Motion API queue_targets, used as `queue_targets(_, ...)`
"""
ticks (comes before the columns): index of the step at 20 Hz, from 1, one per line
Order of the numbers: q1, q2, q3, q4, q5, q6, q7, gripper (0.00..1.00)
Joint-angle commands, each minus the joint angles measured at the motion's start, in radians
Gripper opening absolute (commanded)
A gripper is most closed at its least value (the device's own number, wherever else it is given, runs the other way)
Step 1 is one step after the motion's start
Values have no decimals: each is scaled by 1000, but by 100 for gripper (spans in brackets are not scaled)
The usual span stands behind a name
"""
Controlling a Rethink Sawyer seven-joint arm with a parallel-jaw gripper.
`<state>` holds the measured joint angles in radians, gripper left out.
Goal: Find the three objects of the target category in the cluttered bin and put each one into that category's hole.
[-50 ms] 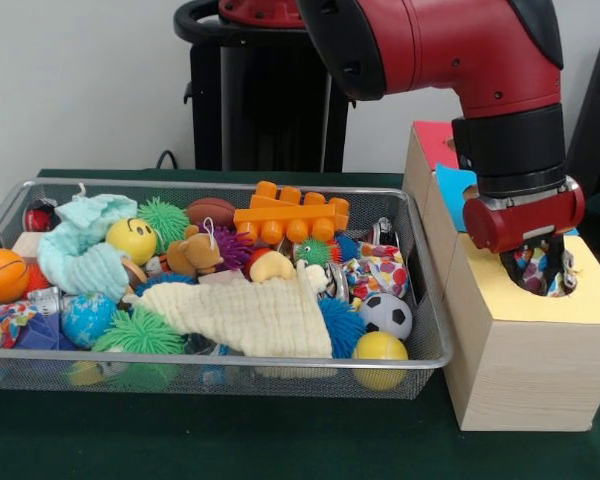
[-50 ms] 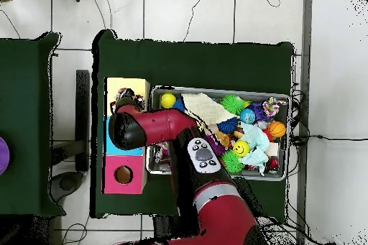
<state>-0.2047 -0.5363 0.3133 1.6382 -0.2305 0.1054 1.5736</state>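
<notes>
From the front, the black gripper (image 1: 538, 272) on the red and black arm (image 1: 450, 50) hangs over the round hole in the yellow top (image 1: 520, 290) of the pale wooden box (image 1: 525, 365), clamped on a crumpled multicoloured patterned cloth (image 1: 536, 271) at the hole's mouth. Beside the box, the silver wire-mesh bin (image 1: 425, 300) holds a cream muslin cloth (image 1: 245, 315), spiky green rubber balls, an orange plastic brick (image 1: 290, 215), a smooth yellow ball (image 1: 380, 347) and a small football (image 1: 385, 315). All stand on dark green felt (image 1: 230, 440).

From above, the arm hides the gripper; the box's blue top is partly covered, and its pink top (image 2: 123, 174) with a hole lies bare. Pale floor tiles surround the table.
</notes>
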Motion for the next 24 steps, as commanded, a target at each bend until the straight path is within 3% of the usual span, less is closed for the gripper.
queue_targets(1, 19, 82, 76, 57, -65, 93, 27, 100)
queue_targets(9, 15, 79, 83, 57, -59, 99, 27, 100)
queue_targets(15, 36, 1, 40, 79, -42, 116, 57, 100)
queue_targets(19, 78, -47, -29, 67, -39, 131, 74, 100)
queue_targets(24, 80, -86, -46, 63, -24, 168, 69, 100)
